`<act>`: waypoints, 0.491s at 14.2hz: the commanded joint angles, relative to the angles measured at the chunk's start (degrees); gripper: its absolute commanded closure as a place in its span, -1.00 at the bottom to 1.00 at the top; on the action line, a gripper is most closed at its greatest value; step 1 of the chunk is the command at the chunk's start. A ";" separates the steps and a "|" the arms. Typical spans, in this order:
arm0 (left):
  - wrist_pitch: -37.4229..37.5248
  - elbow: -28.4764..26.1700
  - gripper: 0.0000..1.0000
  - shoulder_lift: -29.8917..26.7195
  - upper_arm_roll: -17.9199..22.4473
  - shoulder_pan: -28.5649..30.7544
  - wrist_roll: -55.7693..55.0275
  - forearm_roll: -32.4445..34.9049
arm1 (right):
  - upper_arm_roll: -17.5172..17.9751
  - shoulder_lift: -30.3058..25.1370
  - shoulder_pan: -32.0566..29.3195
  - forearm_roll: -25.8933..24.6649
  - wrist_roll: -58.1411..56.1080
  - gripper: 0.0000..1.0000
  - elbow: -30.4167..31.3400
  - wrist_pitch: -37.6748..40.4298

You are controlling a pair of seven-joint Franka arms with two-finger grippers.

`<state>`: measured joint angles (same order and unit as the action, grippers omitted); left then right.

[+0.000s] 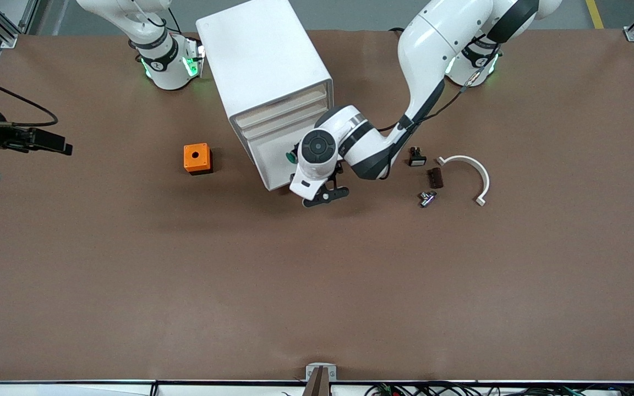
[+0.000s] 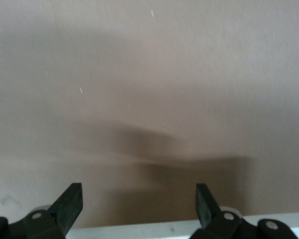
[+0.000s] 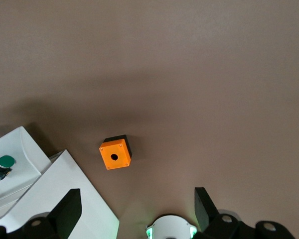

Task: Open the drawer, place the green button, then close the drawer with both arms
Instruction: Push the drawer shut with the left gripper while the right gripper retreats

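Note:
The white cabinet [image 1: 262,60] stands at the middle of the table, near the robots' bases. Its lowest drawer [image 1: 270,159] stands pulled out. The green-capped button [image 1: 290,158] lies in it and also shows in the right wrist view [image 3: 6,161] in the white tray [image 3: 20,144]. My left gripper [image 1: 325,195] is open and empty, at the drawer's front. In the left wrist view its fingers [image 2: 70,204] stand wide apart with a white edge [image 2: 154,230] between them. My right gripper [image 3: 137,204] is open and empty, high over the table by its own base.
An orange box [image 1: 197,158] with a hole sits beside the cabinet, toward the right arm's end. Toward the left arm's end lie a black part with a white face [image 1: 416,158], a brown piece [image 1: 435,177], a metal piece [image 1: 427,198] and a white curved piece [image 1: 476,164].

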<state>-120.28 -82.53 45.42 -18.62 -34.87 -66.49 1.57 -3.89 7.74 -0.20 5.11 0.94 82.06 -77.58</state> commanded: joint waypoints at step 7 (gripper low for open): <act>-0.83 -1.14 -1.00 -0.77 -3.17 -4.23 -7.07 0.54 | 1.43 -4.05 -2.00 -4.66 -3.05 -1.00 1.44 -4.25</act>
<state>-120.28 -82.99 45.42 -21.52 -37.41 -71.19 1.57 -3.44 4.81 -1.83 2.54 -1.82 83.16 -81.20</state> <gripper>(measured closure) 0.000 0.000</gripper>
